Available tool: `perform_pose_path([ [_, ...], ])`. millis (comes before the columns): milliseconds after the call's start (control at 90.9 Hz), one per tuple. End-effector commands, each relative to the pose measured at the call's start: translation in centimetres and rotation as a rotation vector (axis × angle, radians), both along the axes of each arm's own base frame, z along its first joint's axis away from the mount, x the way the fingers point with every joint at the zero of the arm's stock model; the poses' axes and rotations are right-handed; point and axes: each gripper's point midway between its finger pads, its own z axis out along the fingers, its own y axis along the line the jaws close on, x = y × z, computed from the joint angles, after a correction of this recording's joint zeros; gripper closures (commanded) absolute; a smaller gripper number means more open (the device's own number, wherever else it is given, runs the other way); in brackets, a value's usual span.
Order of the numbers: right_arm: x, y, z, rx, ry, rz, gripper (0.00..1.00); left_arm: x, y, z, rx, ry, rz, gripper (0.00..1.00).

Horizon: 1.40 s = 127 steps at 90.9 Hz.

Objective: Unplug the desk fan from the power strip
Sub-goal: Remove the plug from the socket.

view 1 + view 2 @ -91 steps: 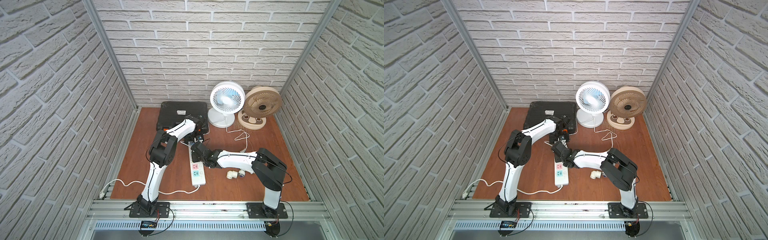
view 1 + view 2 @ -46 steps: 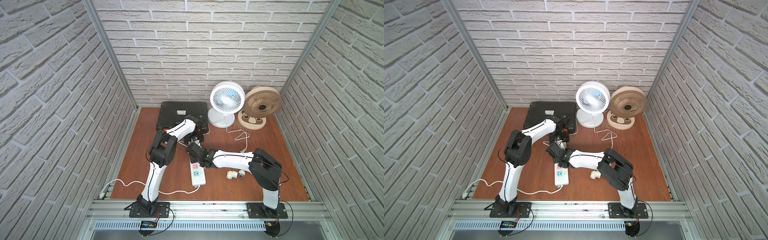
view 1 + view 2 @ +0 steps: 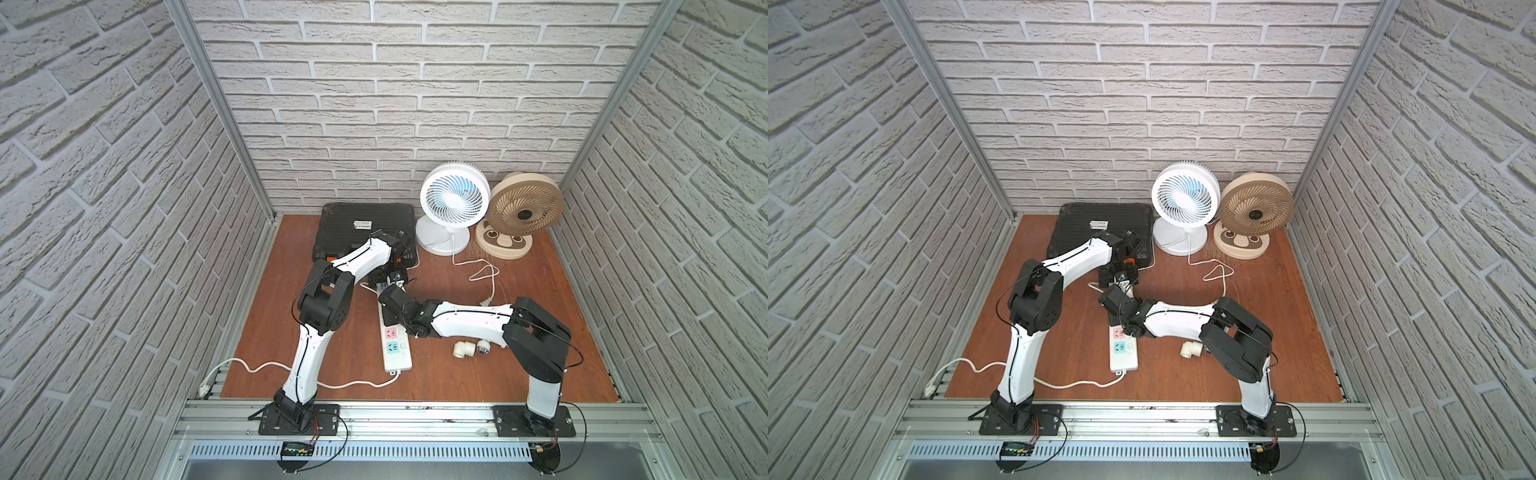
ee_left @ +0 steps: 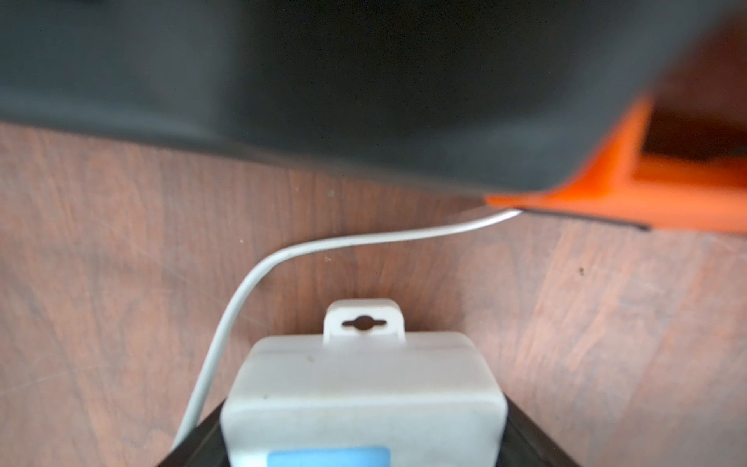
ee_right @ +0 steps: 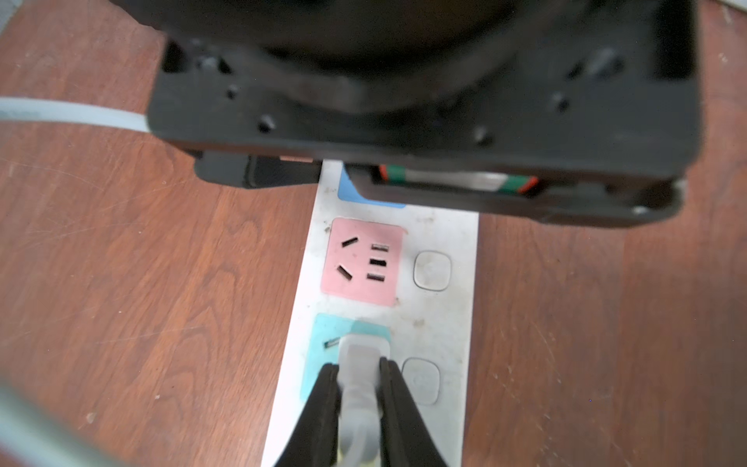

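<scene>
Right wrist: right end effector clamps plug; left end effector pinches pwr strip.

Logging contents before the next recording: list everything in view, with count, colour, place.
desk fan: one, white, back of table
second fan: one, tan, right of desk fan
case: one, black, left of desk fan
power strip: one, white with pastel sockets, mid-table
plug: one, white, at teal socket
fan cord: one, white, looped behind right arm
strip cord: one, white, front of table
pipe elbow: one, white, right of power strip
small piece: one, silvery, beside pipe elbow
table: one, brown wood
left gripper: black, clamped on power strip's far end
right gripper: black, shut on plug
</scene>
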Motion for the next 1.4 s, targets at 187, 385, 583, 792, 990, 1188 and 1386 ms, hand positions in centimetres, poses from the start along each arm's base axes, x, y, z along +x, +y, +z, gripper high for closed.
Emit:
perform_pose_path([
  [187,0.7,-1.1,3.2,0.079,-0.039,-0.037,0.97,-7.1,1.1,-2.6,0.05,0.303,0.002,1.0],
  [385,0.6,-0.8,3.7,0.047,-0.057,-0.025,0.97,-7.1,1.1,-2.6,0.05,0.302,0.001,1.0],
  [583,0.1,0.1,4.8,0.024,-0.091,0.015,0.97,-6.9,0.8,-2.8,0.028,0.285,-0.005,1.0],
  [792,-0.9,0.7,5.9,0.036,-0.118,0.067,0.97,-6.2,-0.2,-3.8,-0.073,0.231,-0.02,1.0],
  [990,-2.1,1.3,6.2,0.063,-0.141,0.114,0.97,-5.0,-1.7,-4.5,-0.204,0.178,-0.034,1.0],
  [1188,-2.8,1.7,6.1,0.078,-0.146,0.147,0.97,-3.9,-2.6,-3.4,-0.25,0.112,-0.062,0.57],
  [1386,-2.9,2.0,6.3,0.087,-0.154,0.163,0.97,-3.3,-2.3,-0.8,-0.23,0.04,-0.078,0.12],
])
